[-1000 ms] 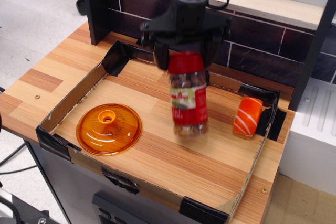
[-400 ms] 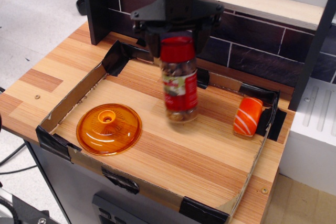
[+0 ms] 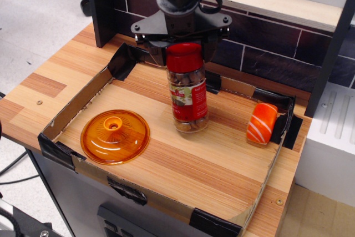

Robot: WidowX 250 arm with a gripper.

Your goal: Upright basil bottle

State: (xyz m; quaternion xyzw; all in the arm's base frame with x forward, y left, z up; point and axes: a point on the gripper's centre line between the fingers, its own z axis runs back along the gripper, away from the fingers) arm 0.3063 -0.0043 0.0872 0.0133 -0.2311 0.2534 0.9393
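Observation:
The basil bottle (image 3: 187, 92) is a clear jar with a red cap, a red-green-white label and brownish contents. It is upright in the middle of the shallow cardboard-walled tray (image 3: 77, 106), with its base at or just above the wooden floor. My gripper (image 3: 184, 54) comes down from above, with a dark finger (image 3: 157, 53) on each side of the red cap. It is shut on the cap.
A flat translucent orange round lid (image 3: 115, 136) lies at the tray's front left. An orange-and-white striped sushi piece (image 3: 262, 122) lies at the right wall. A dark brick-pattern back panel (image 3: 266, 54) and a shelf stand close behind the gripper.
My gripper has carried the bottle left and toward the back. The bottle now looks steady and vertical rather than blurred in motion.

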